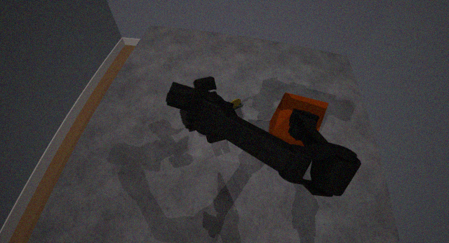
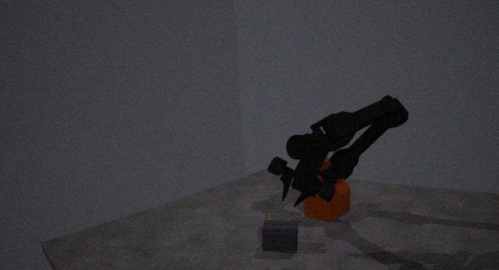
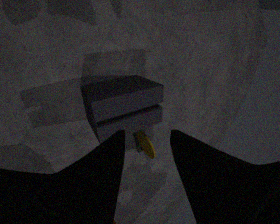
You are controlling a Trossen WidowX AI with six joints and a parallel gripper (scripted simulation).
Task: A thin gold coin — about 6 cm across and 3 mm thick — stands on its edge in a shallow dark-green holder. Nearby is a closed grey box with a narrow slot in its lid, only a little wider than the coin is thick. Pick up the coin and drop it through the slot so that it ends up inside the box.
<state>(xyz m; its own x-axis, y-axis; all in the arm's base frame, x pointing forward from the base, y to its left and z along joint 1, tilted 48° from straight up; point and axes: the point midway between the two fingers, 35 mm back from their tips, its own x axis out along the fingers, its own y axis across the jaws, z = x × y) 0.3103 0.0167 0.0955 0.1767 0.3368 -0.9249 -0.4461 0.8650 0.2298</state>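
The gold coin stands on edge beside the box; its holder is too dark to make out clearly. The closed grey box shows its narrow dark slot across the lid in the wrist view; in the top view the arm hides the box. My gripper is partly open, with nothing between its fingers. It hangs above the table, higher than the coin and box. In the wrist view the coin appears in the gap between the fingertips, but lies farther down, on the table.
An orange open-topped block stands around the arm's base. The mottled grey table carries several dark shadows of the arm. Plain walls stand behind it. The picture is dim and grainy.
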